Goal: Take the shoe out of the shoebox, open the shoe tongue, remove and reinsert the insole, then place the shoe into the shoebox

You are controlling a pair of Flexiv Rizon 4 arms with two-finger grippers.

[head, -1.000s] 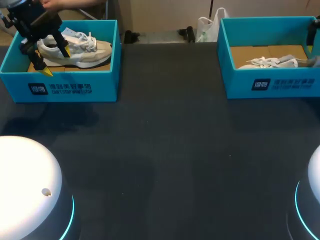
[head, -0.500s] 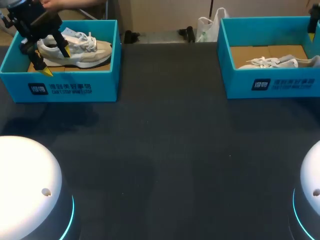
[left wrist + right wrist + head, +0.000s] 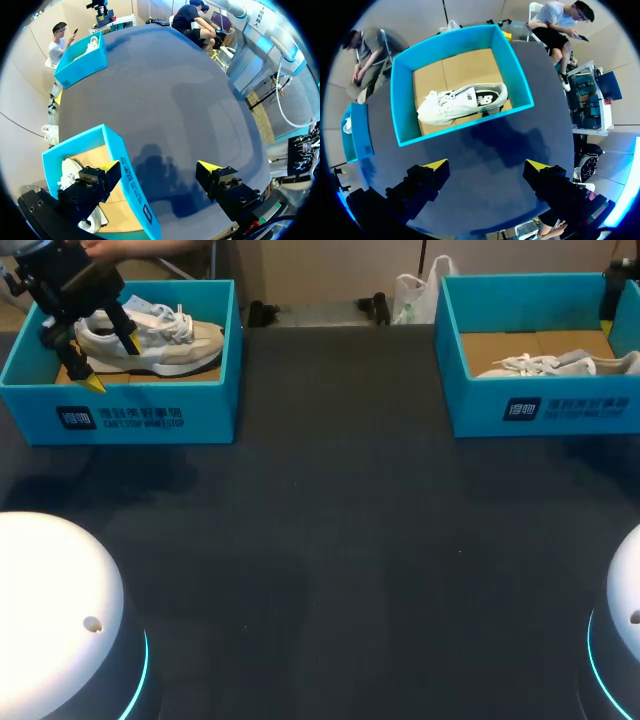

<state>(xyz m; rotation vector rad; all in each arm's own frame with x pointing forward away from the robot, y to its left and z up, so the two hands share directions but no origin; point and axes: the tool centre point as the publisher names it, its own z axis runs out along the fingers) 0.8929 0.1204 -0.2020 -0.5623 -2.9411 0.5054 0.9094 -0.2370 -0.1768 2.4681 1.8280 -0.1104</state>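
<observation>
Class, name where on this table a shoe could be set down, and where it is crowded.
Bare: the dark table between the left shoebox and the right shoebox. Crowded: inside them, around the beige shoe and white shoe.

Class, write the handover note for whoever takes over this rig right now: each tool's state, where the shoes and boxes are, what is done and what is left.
Left tool: open, empty, raised near the left shoebox, both fingers higher than its walls.
Right tool: open, empty, above the table beside the right shoebox.
Things: the beige shoe lies in the left shoebox, the white shoe upright in the right shoebox.
Done: nothing visible; neither shoe is out.
Left: lift a shoe out, open the tongue, remove and reinsert the insole, put it back.
</observation>
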